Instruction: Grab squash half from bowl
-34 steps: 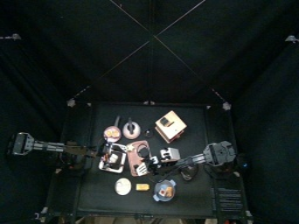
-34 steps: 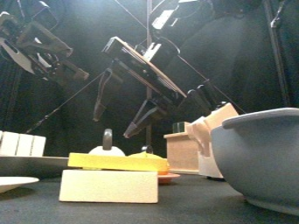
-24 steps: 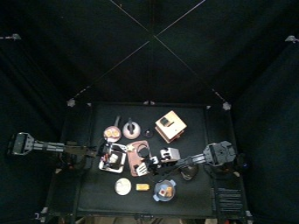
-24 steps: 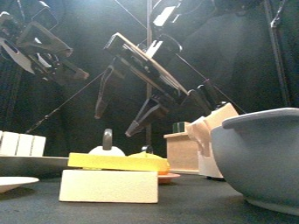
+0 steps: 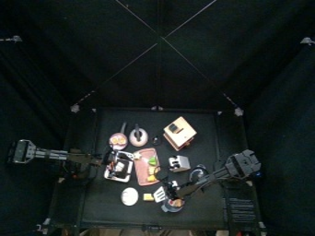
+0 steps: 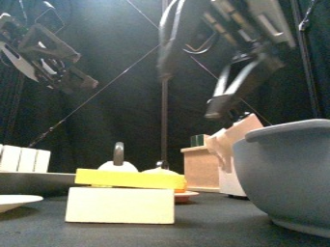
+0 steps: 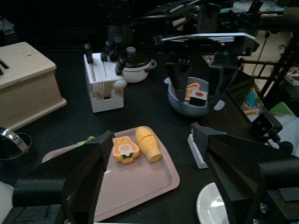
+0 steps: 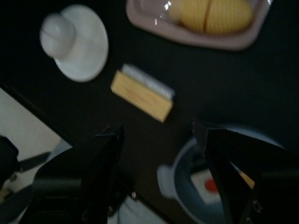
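Below right end effector (image 8: 158,166), jaws wide & empty: small orange-yellow squash half (image 8: 212,186) in round grey-blue bowl (image 8: 187,179), slightly off-centre. Right arm nearer; left end effector (image 7: 152,179) wide, distant.

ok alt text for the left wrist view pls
A grey-blue bowl holding an orange squash half sits under the other arm's open gripper. Nearer, yellow-orange food pieces lie on a pink tray, framed by the left gripper and its open jaws.

Squash half (image 7: 198,94) apparently inside bowl (image 7: 176,101) — beside tray (image 7: 163,179).
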### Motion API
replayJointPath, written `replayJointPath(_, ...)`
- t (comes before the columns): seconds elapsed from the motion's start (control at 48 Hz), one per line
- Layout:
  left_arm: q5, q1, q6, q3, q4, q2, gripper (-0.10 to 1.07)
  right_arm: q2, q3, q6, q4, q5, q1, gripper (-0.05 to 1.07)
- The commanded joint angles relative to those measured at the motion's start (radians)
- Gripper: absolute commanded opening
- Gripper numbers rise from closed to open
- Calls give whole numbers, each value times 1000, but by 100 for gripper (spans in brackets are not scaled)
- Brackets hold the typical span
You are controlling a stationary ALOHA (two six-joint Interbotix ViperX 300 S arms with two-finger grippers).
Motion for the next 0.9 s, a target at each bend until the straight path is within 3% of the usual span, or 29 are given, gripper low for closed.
replayJointPath(0.0, -5, 3, 0, -14, -2, -3, 103, -57, 5, -2, 86, 32, 25, 95)
replayJointPath(0.271, -5, 3, 0, -14, -2, -3, 103, -58, 15, -8, 206, 130, 60, 94)
replayJointPath(0.583, -5, 3, 0, -12, -2, -3, 103, -29, 0, -133, 348, 247, 57, 94)
replayJointPath(0.875, -5, 3, 0, -14, -2, -3, 103, 23, -40, -218, 365, 272, 52, 94)
